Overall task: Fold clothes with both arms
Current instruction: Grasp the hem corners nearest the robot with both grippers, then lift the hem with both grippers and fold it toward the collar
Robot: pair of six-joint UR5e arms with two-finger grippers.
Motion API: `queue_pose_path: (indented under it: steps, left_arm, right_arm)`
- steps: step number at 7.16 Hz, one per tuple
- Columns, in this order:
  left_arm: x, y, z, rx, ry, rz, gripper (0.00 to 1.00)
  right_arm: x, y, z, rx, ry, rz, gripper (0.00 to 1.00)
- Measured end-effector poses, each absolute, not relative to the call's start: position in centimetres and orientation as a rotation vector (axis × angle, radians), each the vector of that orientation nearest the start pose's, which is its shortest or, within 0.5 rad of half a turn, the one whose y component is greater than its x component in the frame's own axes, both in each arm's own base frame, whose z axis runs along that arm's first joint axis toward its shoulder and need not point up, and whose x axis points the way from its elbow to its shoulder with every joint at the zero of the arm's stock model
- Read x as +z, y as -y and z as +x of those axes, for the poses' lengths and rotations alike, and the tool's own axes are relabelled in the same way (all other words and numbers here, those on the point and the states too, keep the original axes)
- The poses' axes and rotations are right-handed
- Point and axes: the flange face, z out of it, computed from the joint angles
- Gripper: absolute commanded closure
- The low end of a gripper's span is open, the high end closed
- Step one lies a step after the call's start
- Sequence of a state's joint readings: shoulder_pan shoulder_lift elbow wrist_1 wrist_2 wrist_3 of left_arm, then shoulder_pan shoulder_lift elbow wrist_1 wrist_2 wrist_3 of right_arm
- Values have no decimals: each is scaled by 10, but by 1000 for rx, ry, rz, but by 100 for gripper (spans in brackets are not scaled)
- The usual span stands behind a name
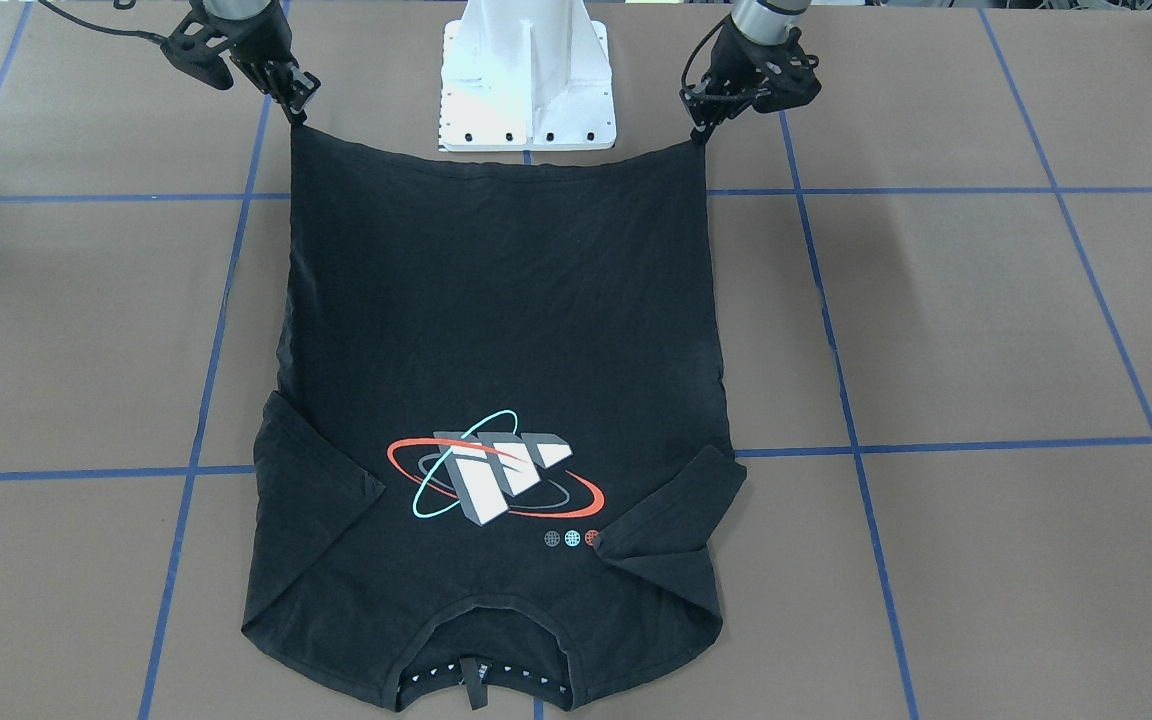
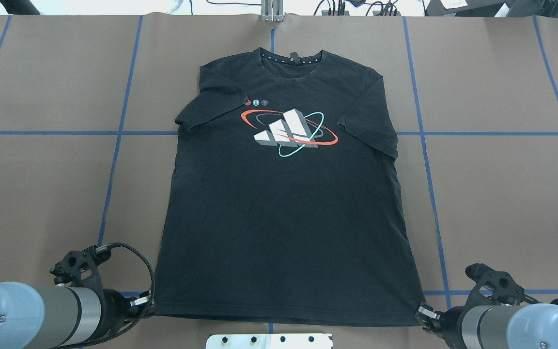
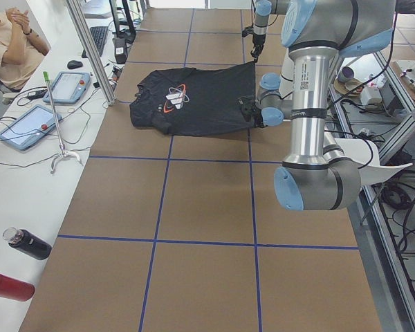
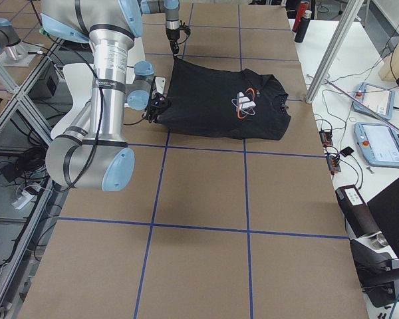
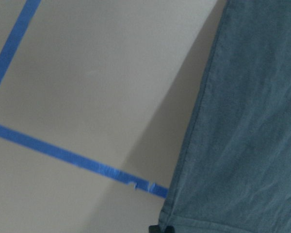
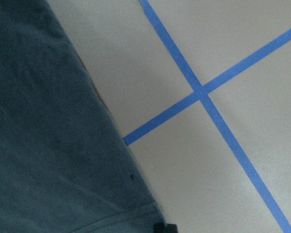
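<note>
T-shirt (image 2: 284, 208), black and short-sleeved, lies print-up along the brown paper-covered table (image 2: 502, 194), which is crossed by blue tape lines (image 2: 41, 132). Its collar (image 2: 291, 58) is at the far end, away from the robot. Its hem is at the near end, just in front of the white pedestal base (image 2: 269, 341). The chest print of white-grey slanted bars with red and cyan rings (image 2: 288, 132) sits toward the far end, and three small round dots (image 2: 255, 102) lie just left of it. Both sleeves angle outward on the paper, and the left one is creased in toward the dots.

The silver-grey left arm (image 2: 41, 315) reaches in low at the near left. Its black left gripper (image 2: 146, 303) is pinched closed on the near-left hem corner. The silver-grey right arm (image 2: 516, 322) mirrors it at the near right, with the black right gripper (image 2: 424, 315) pinched closed on the near-right hem corner. In the front-facing view both corners are held up off the paper and the hem sags in a shallow curve between them. The chest and sleeves rest flat. Each wrist view shows the hem corner meeting a dark fingertip at the bottom edge, with the cloth's shadow on the table beside it.

Along the far side runs a white bench with two tablets (image 3: 28, 124), a black bottle (image 3: 28, 243) and a red bottle (image 3: 7, 285). A seated person (image 3: 7, 41) is behind it, toward the right.
</note>
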State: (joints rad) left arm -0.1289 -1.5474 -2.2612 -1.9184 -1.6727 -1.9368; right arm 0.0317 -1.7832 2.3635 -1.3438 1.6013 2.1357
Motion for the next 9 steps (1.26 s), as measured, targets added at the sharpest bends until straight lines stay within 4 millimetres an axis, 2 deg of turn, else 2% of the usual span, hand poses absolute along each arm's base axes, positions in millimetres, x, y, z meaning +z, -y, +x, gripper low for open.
queue_pose_path:
  steps: [1, 2, 3, 4, 5, 6, 7, 8, 9]
  left_arm:
    - [300, 172, 408, -426, -1013, -266, 100]
    - [287, 170, 399, -443, -1034, -294, 100]
    - [276, 174, 392, -453, -1057, -296, 100]
    - [269, 190, 386, -458, -1085, -260, 100]
    - [262, 221, 384, -455, -1116, -181, 100]
    - [259, 266, 388, -460, -1128, -85, 100]
    - [261, 317, 392, -470, -1117, -8, 100]
    - [266, 367, 387, -474, -1095, 54, 100]
    - [274, 404, 376, -478, -1070, 102, 100]
  right_arm:
    - [356, 138, -373, 540, 786, -253, 100]
    - [349, 144, -367, 551, 799, -260, 100]
    - [344, 160, -359, 587, 812, -269, 100]
    - [340, 185, -354, 632, 826, -283, 100]
    - [333, 225, -359, 664, 842, -290, 100]
    - [321, 275, -371, 683, 838, -285, 100]
    - [301, 324, -379, 702, 814, -261, 100]
    - [281, 364, -376, 705, 781, -224, 100]
    - [276, 393, -363, 712, 749, -193, 100]
